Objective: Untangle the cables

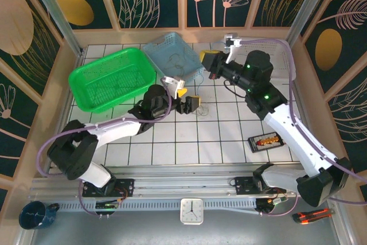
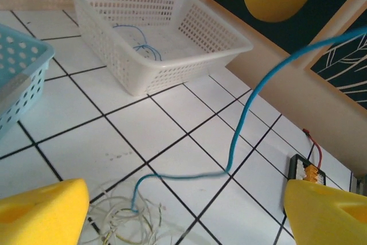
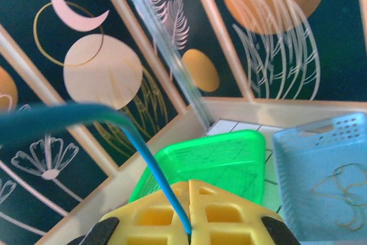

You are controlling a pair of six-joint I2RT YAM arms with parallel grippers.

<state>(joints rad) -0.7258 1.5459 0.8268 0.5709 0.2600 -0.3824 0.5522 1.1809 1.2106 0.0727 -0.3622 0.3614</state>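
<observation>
- The right claw [image 3: 191, 213] is closed, and its yellow pads pinch the blue cable [image 2: 252, 98]. In the overhead view it hangs at about 1 o'clock from the left claw [image 2: 184, 215].
- The left claw stands wide open and has hold of nothing. It sits well above the bench [image 2: 172, 124].
- The clump of pale cables [image 2: 123, 225] lies on the bench between the left claw's spread fingers, nearer to the one at 8 o'clock in its wrist view. From above, the clump is just beside this claw, at about 4 o'clock.
- The blue cable leaves the clump and its long axis climbs toward 2 o'clock, off the bench and up to the right claw.
- The left claw is the nearer one to the clump. I judge that the coming move turns on this line: the clump held down while the blue one is drawn along it.
- The lower part of the clump is cut off by the picture's edge. I cannot tell if the blue end passes through the pale loops or only lies on them.
- From above, the strands are too thin to follow.
- Blue loops [image 2: 140, 44] lie in the white basket [image 2: 172, 76], and grey-brown strands [image 3: 338, 185] lie in the light blue basket [image 3: 298, 159].
</observation>
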